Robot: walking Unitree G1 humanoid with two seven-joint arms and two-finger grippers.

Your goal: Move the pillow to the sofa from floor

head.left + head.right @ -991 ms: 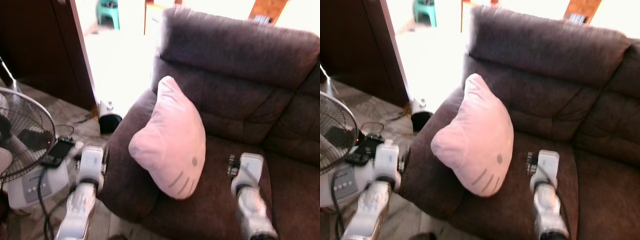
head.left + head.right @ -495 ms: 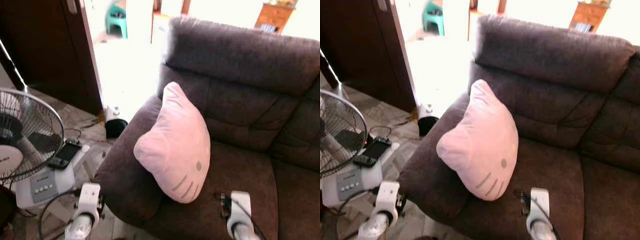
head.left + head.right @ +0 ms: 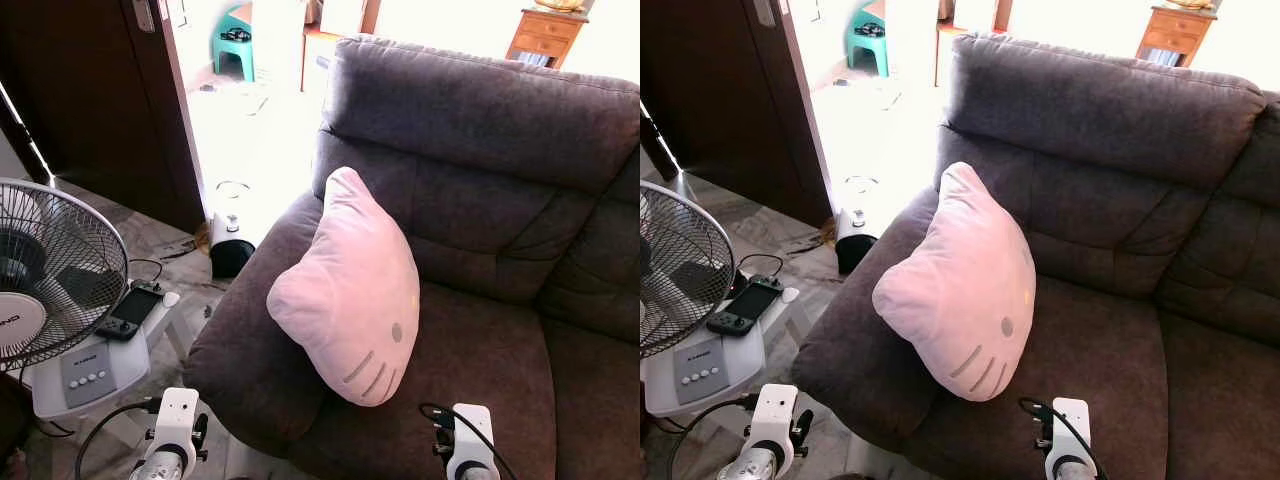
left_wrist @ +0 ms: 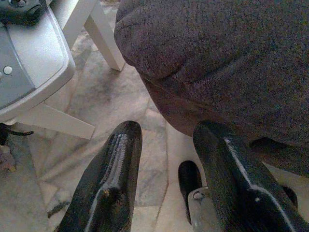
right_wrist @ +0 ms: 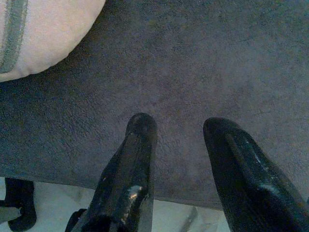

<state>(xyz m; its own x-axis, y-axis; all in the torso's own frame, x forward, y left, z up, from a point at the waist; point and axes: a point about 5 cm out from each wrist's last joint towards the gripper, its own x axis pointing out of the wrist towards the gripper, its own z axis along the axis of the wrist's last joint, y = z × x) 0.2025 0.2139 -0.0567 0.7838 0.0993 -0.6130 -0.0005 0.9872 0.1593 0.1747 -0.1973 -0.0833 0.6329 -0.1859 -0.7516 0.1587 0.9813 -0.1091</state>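
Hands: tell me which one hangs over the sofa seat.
The right hand, open above the brown sofa seat near the pink pillow. The left hand hangs over the floor.

Hard daylight pours through the doorway (image 3: 255, 110) behind the sofa (image 3: 480, 150), bleaching the floor beyond to glare. The dark door (image 3: 90, 100) sits in deep shade. Head views are sharp; both wrist views are dimmer and grainy, their near black fingers (image 5: 130, 179) soft.
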